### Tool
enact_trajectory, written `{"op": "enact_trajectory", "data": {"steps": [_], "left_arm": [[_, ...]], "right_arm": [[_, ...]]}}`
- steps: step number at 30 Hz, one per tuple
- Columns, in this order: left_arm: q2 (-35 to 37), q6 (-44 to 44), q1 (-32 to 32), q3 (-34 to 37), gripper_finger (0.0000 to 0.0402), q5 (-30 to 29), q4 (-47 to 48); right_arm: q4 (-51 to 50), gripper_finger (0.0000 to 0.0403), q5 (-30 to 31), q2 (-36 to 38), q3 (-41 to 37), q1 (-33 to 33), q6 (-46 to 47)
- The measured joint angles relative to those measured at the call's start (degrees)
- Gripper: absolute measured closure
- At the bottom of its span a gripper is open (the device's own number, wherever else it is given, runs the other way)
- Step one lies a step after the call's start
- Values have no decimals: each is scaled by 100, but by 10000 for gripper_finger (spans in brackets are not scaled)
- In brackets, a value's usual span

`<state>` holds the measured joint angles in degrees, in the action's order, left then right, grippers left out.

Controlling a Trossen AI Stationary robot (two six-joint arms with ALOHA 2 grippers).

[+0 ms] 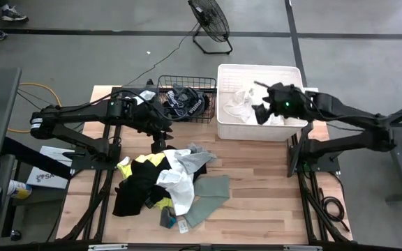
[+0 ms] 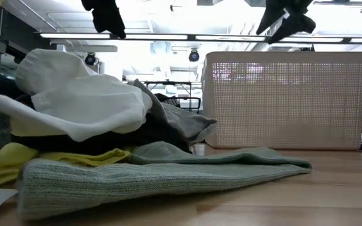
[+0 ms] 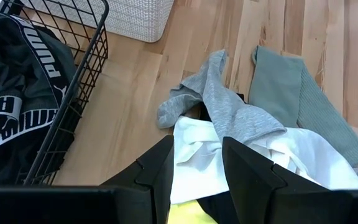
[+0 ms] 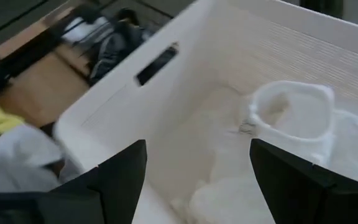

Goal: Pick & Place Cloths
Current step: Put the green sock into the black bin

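Observation:
A pile of cloths (image 1: pixel 166 178) lies on the wooden table: white (image 3: pixel 303 155), black, neon yellow, a grey one (image 3: pixel 222 106) and a grey-green knit (image 2: pixel 156 176). Black cloths with white lettering (image 3: pixel 11 106) lie in the black wire basket (image 1: pixel 187 97). White cloths (image 4: pixel 291 118) lie in the white tub (image 1: pixel 257 73). My left gripper (image 3: pixel 197 171) hangs open above the pile's far edge, nothing between its fingers. My right gripper (image 4: pixel 197 180) hangs wide open over the tub, clear of the cloths inside.
The basket and the tub (image 2: pixel 285 100) stand side by side at the table's far edge. Bare wood (image 1: pixel 271 188) lies right of the pile. A floor fan (image 1: pixel 211 24) stands beyond the table.

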<state>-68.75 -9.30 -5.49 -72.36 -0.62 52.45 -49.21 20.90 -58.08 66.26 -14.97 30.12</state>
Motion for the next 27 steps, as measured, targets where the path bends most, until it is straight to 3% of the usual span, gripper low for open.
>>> {"op": "enact_trajectory", "data": {"steps": [9,15,21,27], "left_arm": [[0,-7,1,0,270,0,11],[0,-4,1,0,270,0,46],[0,-2,1,0,270,0,46],[0,5,1,0,270,0,46]], "right_arm": [[12,126,938,-28,-255,1709,56],[7,129,1359,-31,-670,2598,769],[286,129,1389,-31,-948,3275,1656],[745,129,1307,-129,-1107,3909,1812]]}}
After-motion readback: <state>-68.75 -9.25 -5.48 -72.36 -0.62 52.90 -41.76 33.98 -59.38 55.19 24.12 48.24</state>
